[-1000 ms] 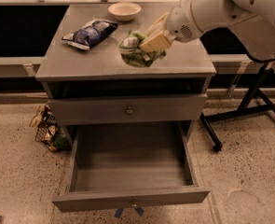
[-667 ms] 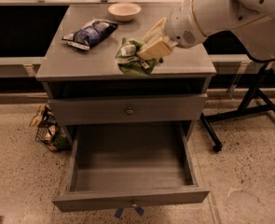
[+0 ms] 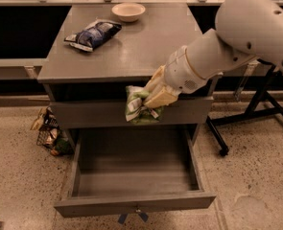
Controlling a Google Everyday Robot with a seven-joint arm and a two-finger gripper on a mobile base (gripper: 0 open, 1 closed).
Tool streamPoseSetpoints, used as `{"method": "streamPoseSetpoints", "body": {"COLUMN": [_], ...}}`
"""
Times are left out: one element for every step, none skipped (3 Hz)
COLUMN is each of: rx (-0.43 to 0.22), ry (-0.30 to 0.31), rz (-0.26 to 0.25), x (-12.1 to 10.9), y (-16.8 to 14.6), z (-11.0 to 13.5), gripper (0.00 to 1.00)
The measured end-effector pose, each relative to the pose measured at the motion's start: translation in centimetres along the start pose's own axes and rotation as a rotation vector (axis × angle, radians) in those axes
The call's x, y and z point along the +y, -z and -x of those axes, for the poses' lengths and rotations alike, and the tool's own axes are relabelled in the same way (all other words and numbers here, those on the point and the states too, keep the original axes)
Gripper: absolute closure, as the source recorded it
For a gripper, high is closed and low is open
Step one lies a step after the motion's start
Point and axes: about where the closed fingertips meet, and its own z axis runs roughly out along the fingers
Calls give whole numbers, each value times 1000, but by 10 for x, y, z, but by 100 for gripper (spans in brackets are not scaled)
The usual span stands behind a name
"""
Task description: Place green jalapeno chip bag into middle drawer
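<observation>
The claw (image 3: 149, 99) grips the green jalapeno chip bag (image 3: 137, 110) in the air. The bag hangs in front of the closed upper drawer front (image 3: 83, 114) and above the back part of the middle drawer (image 3: 131, 203), which is pulled out. On the tabletop (image 3: 146, 51) lie a dark blue chip bag (image 3: 93, 34) and a pale bowl (image 3: 128, 11), both well apart from the claw.

We show a white arm (image 3: 218, 56) built of smooth, rounded shells: a large bulbous segment at upper right bearing a few small dark dots, a tapering forearm, and a wrist collar ringed by a thin tan seam. Its gripper (image 3: 149, 96), above the open middle drawer (image 3: 131, 203), has blocky cream-yellow fingers (image 3: 161, 98), duller than the glossy shells.
</observation>
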Motion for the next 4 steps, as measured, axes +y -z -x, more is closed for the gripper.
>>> {"method": "streamPoseSetpoints", "body": {"rx": [1, 19, -22, -70], "ry": [-3, -30, -70, -99], "rz": [7, 14, 12, 11], "x": [2, 17, 53, 88], "y": [-2, -14, -45, -87], "z": [-1, -5, -15, -39], "gripper": [100, 100, 100, 100]}}
